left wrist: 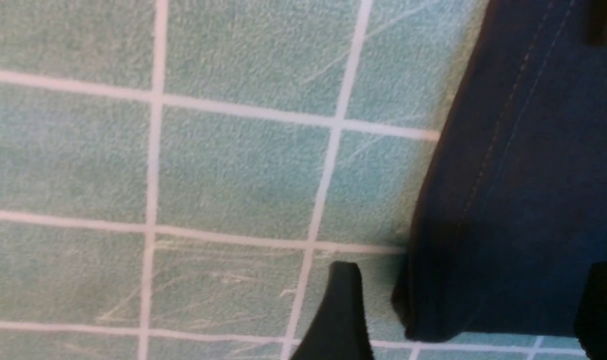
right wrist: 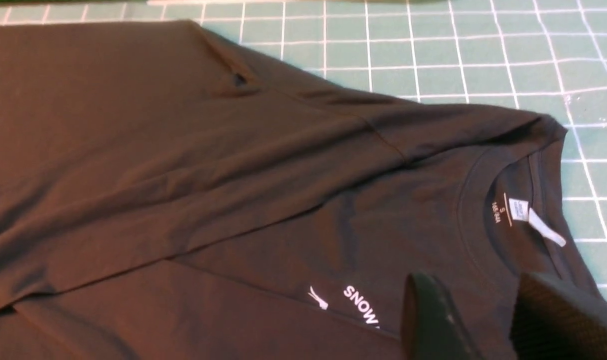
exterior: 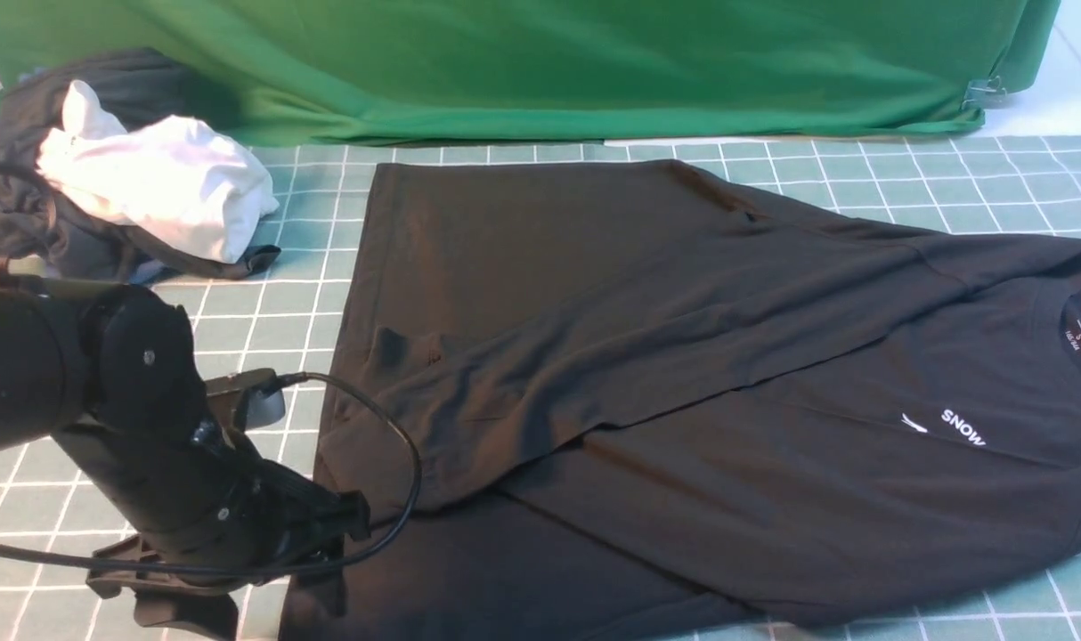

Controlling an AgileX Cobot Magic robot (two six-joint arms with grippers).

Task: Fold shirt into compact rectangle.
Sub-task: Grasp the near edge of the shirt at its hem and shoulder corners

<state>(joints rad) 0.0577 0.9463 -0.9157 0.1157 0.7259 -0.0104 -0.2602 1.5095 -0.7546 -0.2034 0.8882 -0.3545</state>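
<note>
From the front, the black shirt point(exterior: 683, 356) lies spread over the middle and right of the gridded counter point(exterior: 950, 178). Its far side is folded over toward the near edge, and its collar points right. A heap of clothes point(exterior: 149, 187) sits at the far left, in front of the green backdrop point(exterior: 549, 62). The left arm point(exterior: 131, 418) reaches low to the shirt's near-left corner.

At the left wrist, the left end effector point(left wrist: 471, 312) is spread wide, one finger point(left wrist: 343, 310) over bare counter and the other over cloth. The shirt's stitched hem lies unpinched between them.

At the right wrist, the right end effector point(right wrist: 488, 325) hangs over the chest by the white logo point(right wrist: 361, 305) and the neck label point(right wrist: 521, 210). Its jaws are apart, with nothing between them.
</note>
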